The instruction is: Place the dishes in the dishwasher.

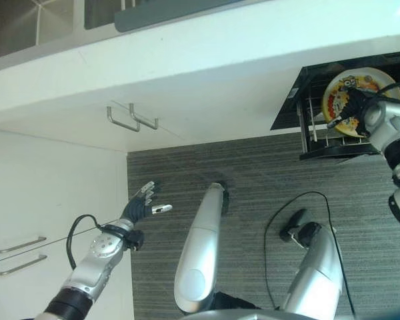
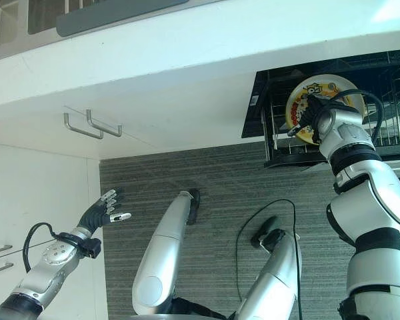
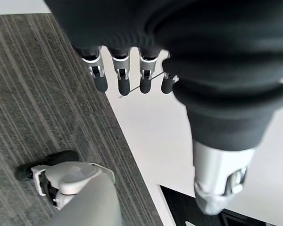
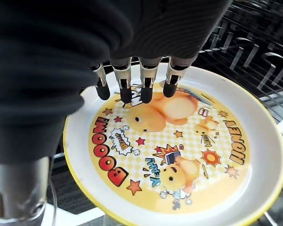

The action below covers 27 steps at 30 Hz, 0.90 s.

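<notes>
A yellow-rimmed plate [image 4: 179, 155] with cartoon bears lies face up in the dark wire rack [image 2: 275, 145] of the open dishwasher, at the upper right of the eye views. My right hand [image 2: 313, 110] reaches into the rack. Its straight fingers [image 4: 132, 89] hover with their tips above the plate's printed face, and its thumb stays out beside the rim. My left hand [image 1: 139, 203] hovers open at the lower left, over the edge of a white cabinet, with nothing in it.
A white counter [image 1: 207, 73] runs across the top, with two metal handles [image 1: 132, 120] below its edge. White drawers with bar handles [image 1: 17, 248] sit at the lower left. Grey carpet [image 1: 253, 167] lies between the cabinets and the dishwasher.
</notes>
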Motion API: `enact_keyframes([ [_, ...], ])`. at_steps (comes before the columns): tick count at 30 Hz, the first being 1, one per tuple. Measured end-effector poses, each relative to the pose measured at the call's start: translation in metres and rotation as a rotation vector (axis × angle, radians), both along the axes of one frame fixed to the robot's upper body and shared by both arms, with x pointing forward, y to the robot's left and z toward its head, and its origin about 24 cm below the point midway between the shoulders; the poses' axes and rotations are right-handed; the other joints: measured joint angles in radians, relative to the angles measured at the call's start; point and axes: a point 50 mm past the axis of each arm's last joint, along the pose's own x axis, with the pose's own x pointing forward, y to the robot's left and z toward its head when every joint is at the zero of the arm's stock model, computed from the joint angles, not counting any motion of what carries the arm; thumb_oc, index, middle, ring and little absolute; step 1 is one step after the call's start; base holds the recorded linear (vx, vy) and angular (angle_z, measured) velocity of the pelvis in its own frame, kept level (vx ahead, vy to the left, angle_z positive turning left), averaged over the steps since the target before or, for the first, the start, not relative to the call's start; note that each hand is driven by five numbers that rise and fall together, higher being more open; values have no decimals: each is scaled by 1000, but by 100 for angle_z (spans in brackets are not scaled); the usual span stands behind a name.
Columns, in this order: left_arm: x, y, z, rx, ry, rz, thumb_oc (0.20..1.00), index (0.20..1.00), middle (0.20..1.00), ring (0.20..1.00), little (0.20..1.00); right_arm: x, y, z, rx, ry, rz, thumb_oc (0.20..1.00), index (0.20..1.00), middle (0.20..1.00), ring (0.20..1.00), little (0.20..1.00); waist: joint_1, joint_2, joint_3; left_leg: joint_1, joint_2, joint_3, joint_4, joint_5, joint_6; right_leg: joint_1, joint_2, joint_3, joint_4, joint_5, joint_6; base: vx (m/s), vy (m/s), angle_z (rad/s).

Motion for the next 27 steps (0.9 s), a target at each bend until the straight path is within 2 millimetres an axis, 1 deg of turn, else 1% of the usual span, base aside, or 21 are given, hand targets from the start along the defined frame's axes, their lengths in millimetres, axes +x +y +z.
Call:
enact_keyframes([
  [2,1,3,2,0,-9,12,1000,1000,1000,1000,1000,-1,0,4,138,-56,1,1000,1000,1000,1000,1000,-5,-14,0,0,2,1,-2,-1,2,3,2,-2,-6,2,0,17,-8,0],
  [3,1,5,5,0,-19,22,1000,1000,1000,1000,1000,-3,-2,2,214,-86,4,1000,1000,1000,1000,1000,-1,-22,-1,2,3,-3,-4,-1,2,12,4,-8,-12,3,1,31,-37,3],
  [4,2,9,7,3,-28,37,1000,1000,1000,1000,1000,-6,-4,-2,282,-102,2,1000,1000,1000,1000,1000,-1,-36,-1,8,3,-4,-10,-1,2,19,6,-12,-19,3,1,33,-49,3],
  [5,2,15,11,12,-36,60,1000,1000,1000,1000,1000,-9,-4,-11,339,-96,0,1000,1000,1000,1000,1000,-2,-59,-2,14,6,-6,-15,-1,2,29,9,-17,-27,3,2,38,-49,3],
  [6,1,19,15,23,-42,66,1000,1000,1000,1000,1000,-12,-7,-19,379,-80,-15,1000,1000,1000,1000,1000,-4,-71,-2,15,15,-14,-17,-1,2,44,17,-32,-40,6,0,39,-37,2],
  [8,-2,23,19,29,-52,79,1000,1000,1000,1000,1000,-22,-11,-28,432,-73,-15,1000,1000,1000,1000,1000,-6,-97,-2,20,21,-16,-21,-1,2,54,29,-37,-55,10,-1,32,-18,-3],
  [10,-8,30,17,37,-33,107,1000,1000,1000,1000,1000,-30,-8,-33,467,-74,21,1000,1000,1000,1000,1000,-21,-124,-2,28,23,-17,-30,-2,3,67,34,-42,-72,18,1,29,-9,-5],
  [11,-9,30,17,37,-33,107,1000,1000,1000,1000,1000,-30,-8,-33,468,-75,22,1000,1000,1000,1000,1000,-21,-125,-2,28,23,-17,-30,-2,3,67,34,-42,-72,18,1,31,-3,-5],
  [12,-10,32,17,45,-28,112,1000,1000,1000,1000,1000,-38,-6,-37,541,-93,38,1000,1000,1000,1000,1000,-33,-141,-1,38,27,-15,-33,-4,6,81,39,-43,-84,24,0,20,3,-5],
  [16,-10,31,16,45,-23,118,1000,1000,1000,1000,1000,-43,0,-37,610,-88,62,1000,1000,1000,1000,1000,-41,-152,-1,43,35,-15,-31,-7,12,86,48,-42,-87,25,-2,22,30,-4],
  [18,-11,31,14,34,-21,131,1000,1000,1000,1000,1000,-50,2,-41,646,-74,83,1000,1000,1000,1000,1000,-51,-153,-1,44,35,-14,-26,-7,12,89,48,-42,-86,25,-2,16,34,-1],
  [20,-11,30,13,28,-21,138,1000,1000,1000,1000,1000,-56,0,-50,678,-52,67,1000,1000,1000,1000,1000,-61,-156,0,48,37,-11,-19,-9,13,92,49,-38,-85,26,-3,17,34,-4],
  [21,-11,30,12,21,-20,150,1000,1000,1000,1000,1000,-61,-2,-54,704,-51,56,1000,1000,1000,1000,1000,-64,-158,0,52,37,-8,-17,-15,22,96,49,-35,-85,27,-2,13,21,-6],
  [22,-14,32,11,18,-17,167,1000,1000,1000,1000,1000,-63,-4,-53,710,-62,52,1000,1000,1000,1000,1000,-72,-161,0,57,38,-4,-17,-17,24,100,49,-31,-87,29,0,11,11,-5],
  [23,-17,36,10,21,-12,186,1000,1000,1000,1000,1000,-65,-4,-51,716,-78,61,1000,1000,1000,1000,1000,-84,-167,1,60,38,-3,-17,-18,24,103,50,-30,-88,30,-1,18,11,-5],
  [24,-19,38,9,22,-8,198,1000,1000,1000,1000,1000,-72,-3,-48,724,-109,82,1000,1000,1000,1000,1000,-85,-173,1,60,39,-2,-17,-18,24,102,50,-30,-89,30,0,15,16,-4],
  [26,-24,41,6,23,7,219,1000,1000,1000,1000,1000,-82,0,-49,751,-127,106,1000,1000,1000,1000,1000,-103,-190,0,64,45,1,-17,-19,24,106,56,-29,-95,32,-1,19,30,-10],
  [27,-27,42,4,20,13,229,1000,1000,1000,1000,1000,-85,0,-51,758,-126,110,1000,1000,1000,1000,1000,-109,-197,0,68,55,5,-18,-20,24,109,68,-26,-108,41,-1,22,24,-20],
])
